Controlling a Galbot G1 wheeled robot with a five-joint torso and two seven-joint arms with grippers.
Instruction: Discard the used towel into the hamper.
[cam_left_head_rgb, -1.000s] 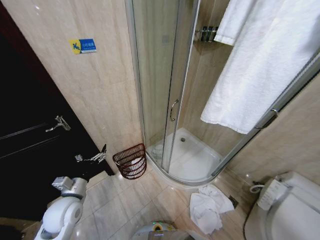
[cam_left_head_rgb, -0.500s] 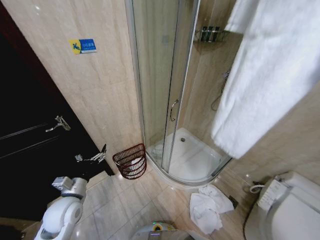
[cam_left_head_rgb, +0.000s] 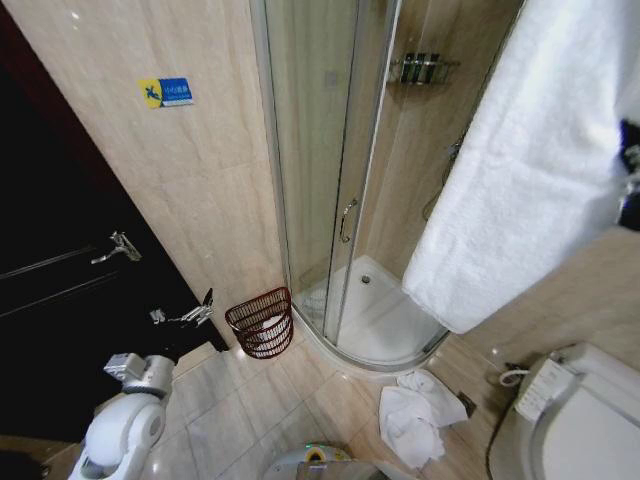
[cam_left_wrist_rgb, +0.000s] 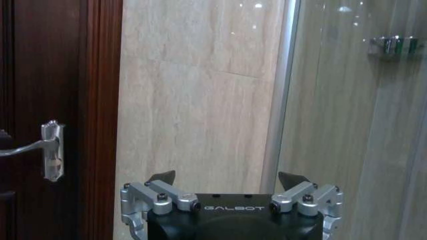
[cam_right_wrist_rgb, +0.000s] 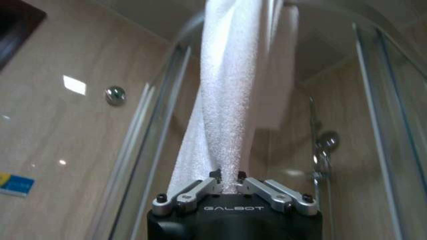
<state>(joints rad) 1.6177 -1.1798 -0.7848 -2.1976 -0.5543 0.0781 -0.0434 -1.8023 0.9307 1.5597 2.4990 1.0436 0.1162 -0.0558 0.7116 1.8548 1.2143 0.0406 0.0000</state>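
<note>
Beige marble walls and a glass shower enclosure (cam_left_head_rgb: 340, 190) hem me in, with the hamper (cam_left_head_rgb: 262, 322) on the floor by the shower's edge. My right gripper (cam_right_wrist_rgb: 227, 181) pinches the hanging white towel (cam_left_head_rgb: 540, 170), so I'd carry it low and clear of the glass, releasing only above the rim. My left gripper (cam_left_wrist_rgb: 227, 181) is spread, idle near the door.

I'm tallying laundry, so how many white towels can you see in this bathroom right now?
2. One large hanging towel is clamped in the right gripper beside the shower. One crumpled towel lies on the floor by the toilet. The hamper may hide more.
</note>
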